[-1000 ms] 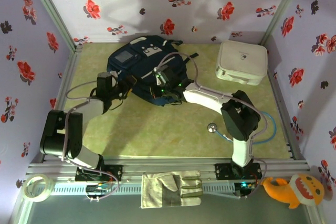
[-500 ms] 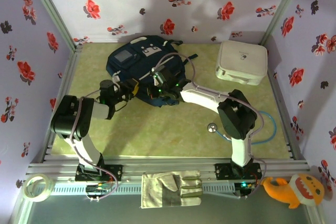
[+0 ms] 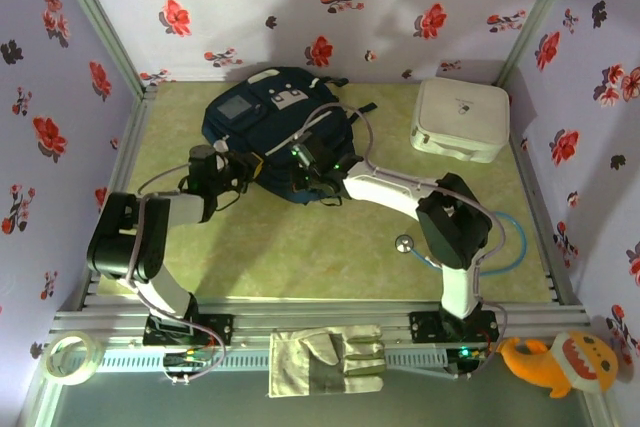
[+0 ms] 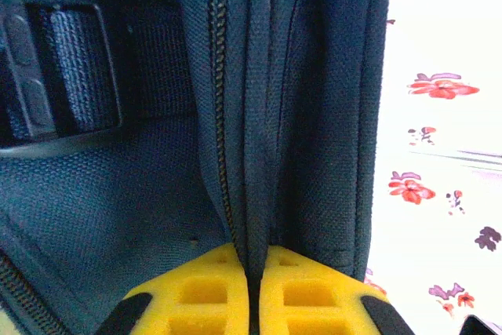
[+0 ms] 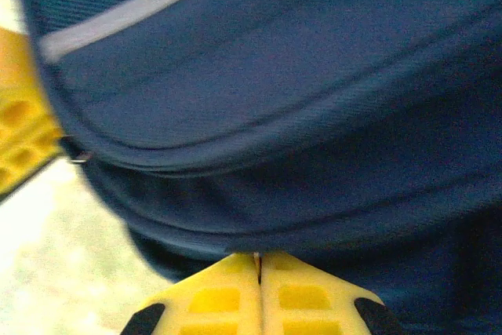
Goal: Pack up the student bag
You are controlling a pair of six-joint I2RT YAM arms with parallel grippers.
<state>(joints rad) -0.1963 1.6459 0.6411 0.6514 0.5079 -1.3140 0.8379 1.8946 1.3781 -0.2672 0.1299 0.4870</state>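
Observation:
The student bag [image 3: 262, 119], navy with white stripes and a grey panel, lies at the back middle of the green mat. My left gripper [image 3: 246, 168] is at its near left edge. In the left wrist view its yellow fingers [image 4: 208, 296] are shut on a fold of the bag's navy fabric [image 4: 314, 115] beside a zipper [image 4: 217, 100]. My right gripper [image 3: 306, 158] rests on the bag's near side. Its yellow fingers [image 5: 306, 300] are pressed together, with the tips at the lower edge of the bag [image 5: 274, 76]. The left gripper's yellow finger [image 5: 16, 139] shows at the left of that view.
A white zip case [image 3: 460, 119] sits at the back right. A stethoscope [image 3: 405, 243] with blue tubing [image 3: 515, 237] lies beside the right arm. On the front rail are a work glove [image 3: 328, 360], a tape roll [image 3: 68, 357] and an orange plush [image 3: 565, 362].
My left gripper has moved in to the bag's near left edge and closed on a fold of its fabric. The right gripper has stayed shut at the bag and shifted only slightly.

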